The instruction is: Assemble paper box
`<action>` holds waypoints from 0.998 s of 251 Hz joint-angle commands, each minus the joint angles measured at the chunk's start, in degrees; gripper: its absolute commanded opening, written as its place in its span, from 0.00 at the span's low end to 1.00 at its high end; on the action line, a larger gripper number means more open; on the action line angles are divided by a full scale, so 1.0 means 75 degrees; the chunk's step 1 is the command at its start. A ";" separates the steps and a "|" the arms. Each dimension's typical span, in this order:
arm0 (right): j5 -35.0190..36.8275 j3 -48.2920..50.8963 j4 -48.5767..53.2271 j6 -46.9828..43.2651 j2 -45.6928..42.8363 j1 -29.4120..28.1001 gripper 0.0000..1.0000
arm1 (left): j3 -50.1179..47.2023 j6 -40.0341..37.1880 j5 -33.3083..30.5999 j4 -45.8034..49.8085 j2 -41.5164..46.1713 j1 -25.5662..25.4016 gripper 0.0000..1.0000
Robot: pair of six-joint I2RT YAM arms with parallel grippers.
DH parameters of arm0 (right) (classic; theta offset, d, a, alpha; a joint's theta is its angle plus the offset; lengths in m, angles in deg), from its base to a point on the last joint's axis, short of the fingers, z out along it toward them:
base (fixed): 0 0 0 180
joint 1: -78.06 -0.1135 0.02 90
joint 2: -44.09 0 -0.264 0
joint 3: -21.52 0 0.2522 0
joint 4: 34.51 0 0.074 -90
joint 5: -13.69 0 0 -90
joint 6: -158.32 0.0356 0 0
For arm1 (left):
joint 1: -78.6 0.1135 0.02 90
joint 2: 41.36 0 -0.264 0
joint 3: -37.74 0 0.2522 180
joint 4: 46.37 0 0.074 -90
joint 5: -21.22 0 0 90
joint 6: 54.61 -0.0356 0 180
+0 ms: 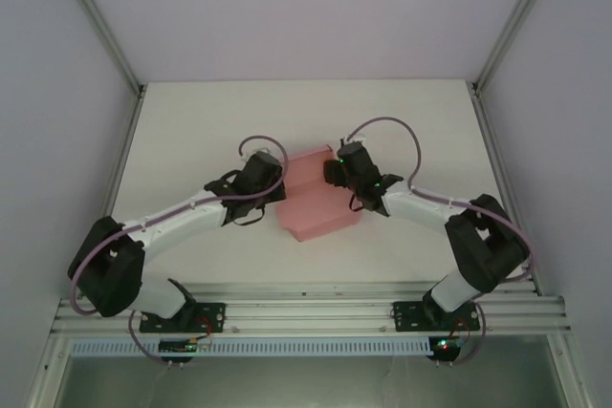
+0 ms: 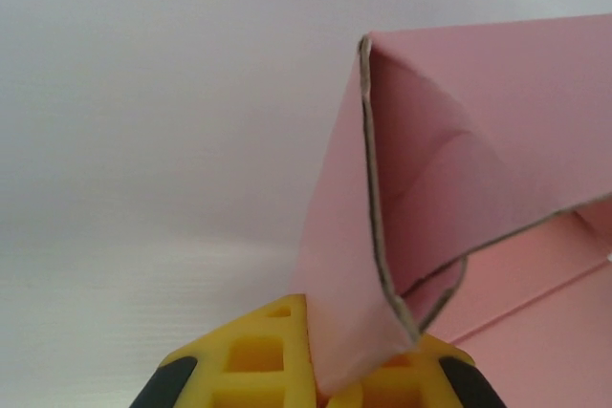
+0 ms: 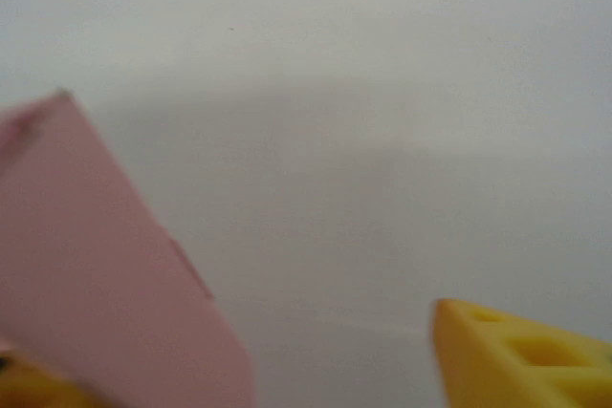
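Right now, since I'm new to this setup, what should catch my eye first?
A pink paper box sits in the middle of the white table. The left gripper pinches one raised flap of it; the right gripper hangs open at its far corner.

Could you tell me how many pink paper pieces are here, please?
1: the pink folded paper box sits on the white table, a flap pinched in the left gripper, the open right gripper beside it. Another could hide beneath.

paper box [image 3: 105,274] blurred, cropped at edges
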 commanded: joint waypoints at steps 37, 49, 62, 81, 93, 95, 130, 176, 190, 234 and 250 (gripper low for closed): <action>-0.3771 0.0917 -0.1155 -0.1313 -0.1028 0.0095 0.99 | 0.0142 -0.0378 -0.0092 0.0057 0.0334 0.0528 0.00; -0.3975 0.1085 -0.1308 -0.1245 -0.1347 0.0117 0.99 | 0.0193 -0.0551 0.0048 0.0152 0.0337 0.0643 0.00; -0.3969 0.1229 -0.1403 -0.1103 -0.1713 0.0138 0.99 | 0.0268 -0.0753 0.0150 0.0374 0.0336 0.0819 0.00; -0.3667 0.1392 -0.1269 -0.0877 -0.2254 0.0226 0.99 | 0.0406 -0.1505 0.0449 0.0545 0.0359 0.1046 0.00; -0.3302 0.1432 -0.0989 -0.0730 -0.2578 0.0292 0.99 | 0.0499 -0.2142 0.0625 0.0643 0.0368 0.1184 0.00; -0.3251 0.1434 -0.0922 -0.0709 -0.2630 0.0307 0.99 | 0.0516 -0.2268 0.0679 0.0680 0.0371 0.1204 0.00; -0.2375 0.1301 0.0687 -0.0293 -0.3376 0.0599 0.99 | 0.1195 -0.4664 0.1812 0.1640 0.0311 0.1575 0.00; -0.1745 0.1385 0.2321 0.0088 -0.4159 0.1020 0.99 | 0.2146 -0.8625 0.3200 0.3408 0.0372 0.1543 0.00; -0.1704 0.1428 0.2692 0.0207 -0.4333 0.1185 0.99 | 0.2447 -0.9491 0.2894 0.3931 0.0349 0.1410 0.00; -0.1742 0.1810 0.3163 0.0344 -0.4824 0.1571 0.99 | 0.3556 -1.1234 0.0893 0.5593 -0.0340 0.0560 0.00; -0.1828 0.1894 0.3292 0.0368 -0.4901 0.1674 0.99 | 0.3828 -1.1598 0.0404 0.5987 -0.0804 0.0346 0.00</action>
